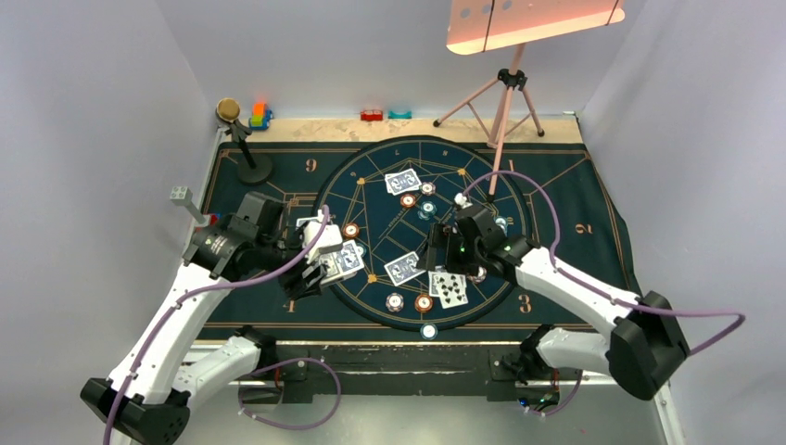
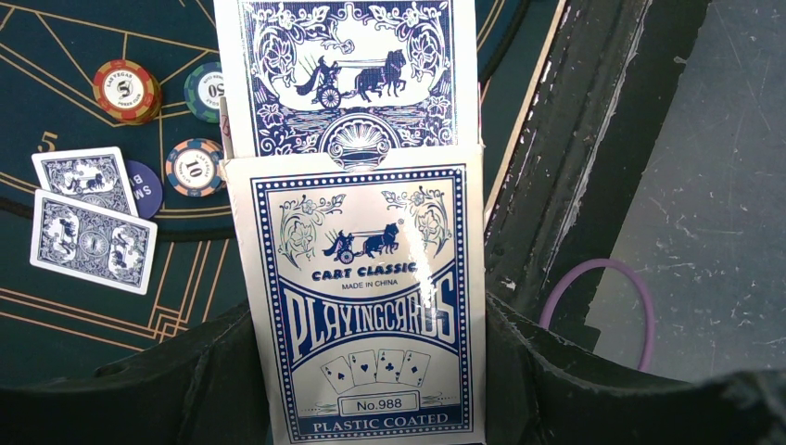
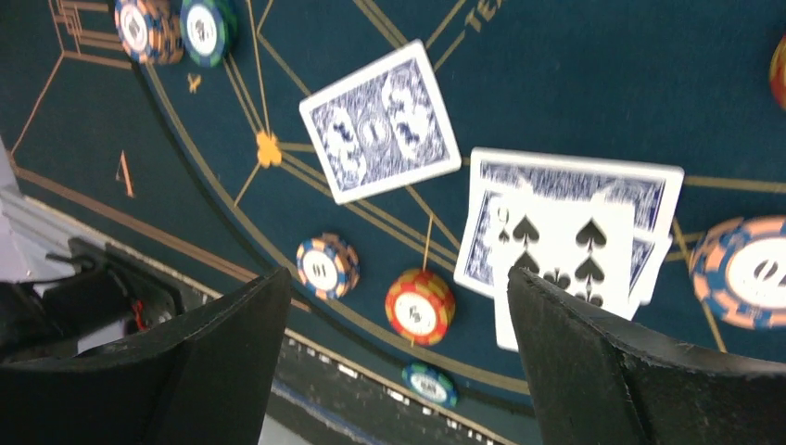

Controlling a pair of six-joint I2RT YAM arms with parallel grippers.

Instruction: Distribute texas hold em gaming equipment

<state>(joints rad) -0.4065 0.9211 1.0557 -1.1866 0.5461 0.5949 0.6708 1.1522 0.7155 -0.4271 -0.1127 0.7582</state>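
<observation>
Arm bases sit nearest me, behind the scuffed black front rail point(image 1: 399, 357) of the table. Just beyond lies the dark blue mat with gold lines point(image 1: 575, 213), with one teal-and-white round chip point(image 1: 428, 331) at its near rim.

On my left, the left gripper point(image 1: 326, 264) is clamped on a blue-and-white cardboard playing-card box point(image 2: 363, 306), held over the mat's near-left part. A blue-backed card point(image 2: 348, 69) sticks out of the box's open top.

On my right, the right gripper point(image 3: 399, 278) has its jaws wide apart and holds nothing. It hangs above a small pile of blue-backed cards topped by a face-up spade card point(image 3: 565, 250). A red-and-yellow chip point(image 3: 420, 306) and an orange-and-blue chip point(image 3: 326, 266) lie beside that pile.

Further in, a face-down pair of cards point(image 1: 403, 181) and more chips rest inside the mat's circle. Behind the mat I see a pale wooden strip point(image 1: 306, 130) carrying colourful toy blocks point(image 1: 259, 116). A pink tripod point(image 1: 505, 102) stands at the far right, and plain grey walls point(image 1: 93, 111) close the space in.
</observation>
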